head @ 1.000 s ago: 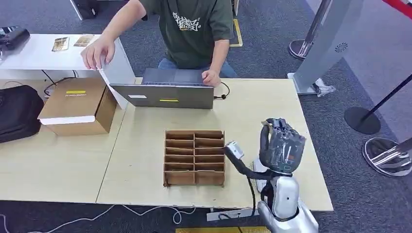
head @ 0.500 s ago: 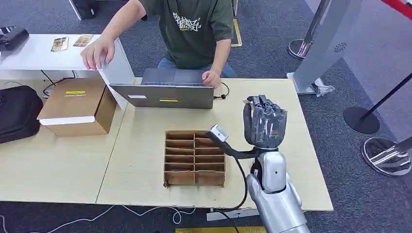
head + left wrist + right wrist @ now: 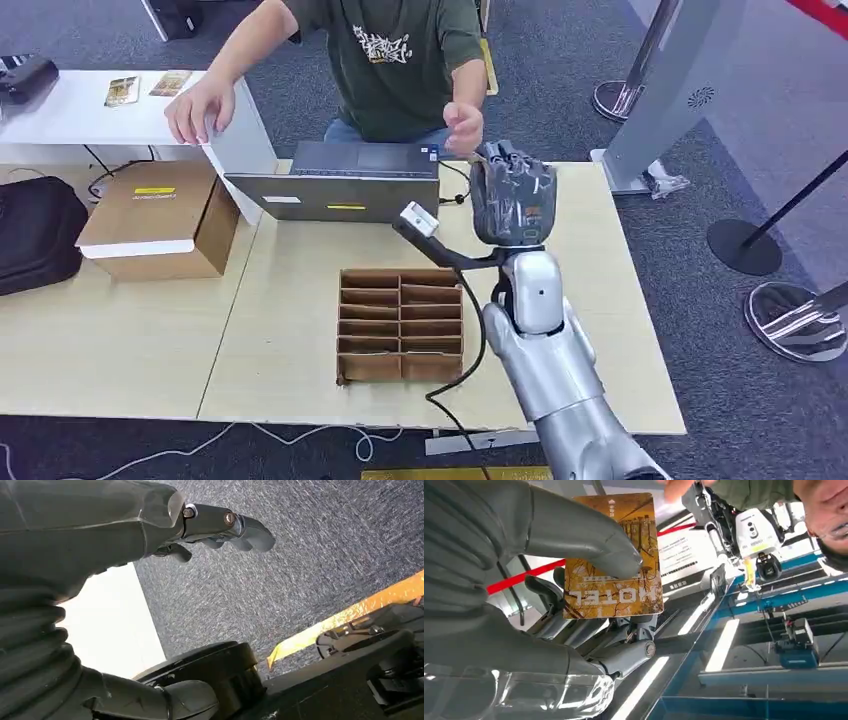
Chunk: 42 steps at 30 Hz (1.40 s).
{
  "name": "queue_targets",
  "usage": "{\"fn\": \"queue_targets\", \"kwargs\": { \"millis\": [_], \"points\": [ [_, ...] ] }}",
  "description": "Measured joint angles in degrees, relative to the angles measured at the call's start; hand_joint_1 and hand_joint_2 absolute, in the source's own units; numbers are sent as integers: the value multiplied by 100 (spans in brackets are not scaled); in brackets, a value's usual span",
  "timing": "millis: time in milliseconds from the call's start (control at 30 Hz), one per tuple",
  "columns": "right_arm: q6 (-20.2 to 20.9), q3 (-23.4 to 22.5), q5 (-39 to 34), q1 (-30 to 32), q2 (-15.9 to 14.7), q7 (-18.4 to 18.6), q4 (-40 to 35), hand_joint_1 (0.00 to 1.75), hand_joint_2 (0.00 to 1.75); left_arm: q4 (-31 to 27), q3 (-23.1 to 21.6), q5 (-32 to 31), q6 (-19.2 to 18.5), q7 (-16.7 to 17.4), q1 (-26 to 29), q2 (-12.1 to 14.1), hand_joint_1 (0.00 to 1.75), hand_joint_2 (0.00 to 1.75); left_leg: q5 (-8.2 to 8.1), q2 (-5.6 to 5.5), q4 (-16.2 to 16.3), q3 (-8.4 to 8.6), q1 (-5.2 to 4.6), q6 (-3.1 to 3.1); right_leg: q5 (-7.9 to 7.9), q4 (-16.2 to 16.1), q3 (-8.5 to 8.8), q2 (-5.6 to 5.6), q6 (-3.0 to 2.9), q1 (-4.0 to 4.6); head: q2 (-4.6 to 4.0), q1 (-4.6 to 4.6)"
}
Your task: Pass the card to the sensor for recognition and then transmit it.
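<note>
An orange card (image 3: 611, 587) printed "HOTEL" is pinched in my right hand (image 3: 549, 580), the thick thumb (image 3: 584, 542) pressing it against the darker fingers behind. From the head view that right hand (image 3: 512, 195) is raised over the table's far edge, back toward me, so the card is hidden there. A person's hand (image 3: 463, 124) hovers just beyond and left of it, apart from it. My left hand (image 3: 150, 535) hangs over grey carpet with fingers apart and holds nothing.
A grey laptop (image 3: 335, 196) stands on the wooden table (image 3: 290, 300) in front of the seated person (image 3: 400, 60). A cardboard slotted organizer (image 3: 400, 325) sits mid-table and a cardboard box (image 3: 160, 220) at the left. Two more cards (image 3: 145, 86) lie on the white side table.
My right arm has lifted and swung forward and left, from the table's right front toward the far edge. The person's hand has risen off the laptop toward mine.
</note>
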Motion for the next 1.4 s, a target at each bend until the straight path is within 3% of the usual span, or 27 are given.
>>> {"fn": "queue_targets", "kwargs": {
  "millis": [667, 1400],
  "points": [
    [127, -52, 46, -1842, 389, 221, 2317, 175, 175, 0, -260, -129, -109, 216, -62, -31, 0, 175, 1, -3, 1, 0, 0, 0, 0, 0, 0, 0, 0, 0, 0, 0],
    [120, -52, 46, -2226, 430, 293, 3123, 175, 175, 0, -394, -158, -212, 295, -79, -28, 0, 175, 0, -9, 1, -1, 0, 0, 0, 0, 0, -2, 0, 0, 2, 0]
  ]
}}
